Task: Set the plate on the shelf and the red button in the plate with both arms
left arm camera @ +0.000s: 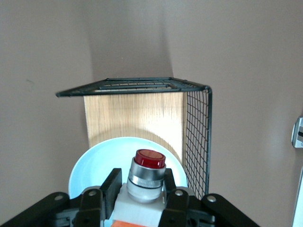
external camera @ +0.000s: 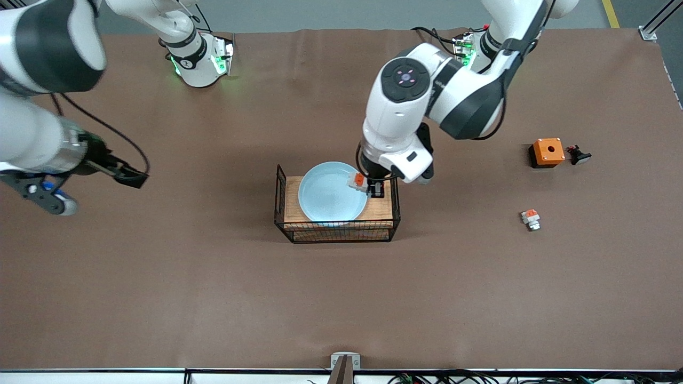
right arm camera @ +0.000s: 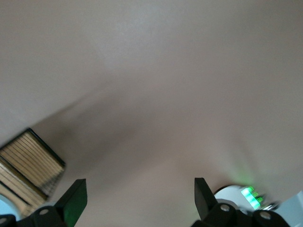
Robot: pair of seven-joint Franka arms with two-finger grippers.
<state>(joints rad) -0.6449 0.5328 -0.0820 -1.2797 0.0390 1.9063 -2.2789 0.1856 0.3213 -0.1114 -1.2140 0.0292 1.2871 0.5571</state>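
The pale light-blue plate (external camera: pixel 330 193) lies on the wooden top of the wire rack (external camera: pixel 336 230). My left gripper (external camera: pixel 369 185) is shut on the red button (external camera: pixel 357 181) and holds it over the plate's rim, at the rack's end toward the left arm. In the left wrist view the left gripper (left arm camera: pixel 141 185) clamps the button's white body, and the red button (left arm camera: pixel 149 160) points its dark red cap over the plate (left arm camera: pixel 94 168). My right gripper (external camera: pixel 130 177) is open and empty over bare table toward the right arm's end, where it is moving. The right wrist view shows the right gripper (right arm camera: pixel 139 195) with nothing between its fingers.
An orange box with a hole (external camera: pixel 547 152) and a dark button part (external camera: pixel 578 155) lie toward the left arm's end. A white-and-orange part with a pale grey cap (external camera: pixel 531 218) lies nearer the front camera. The rack's mesh wall (left arm camera: pixel 196 137) rises beside the plate.
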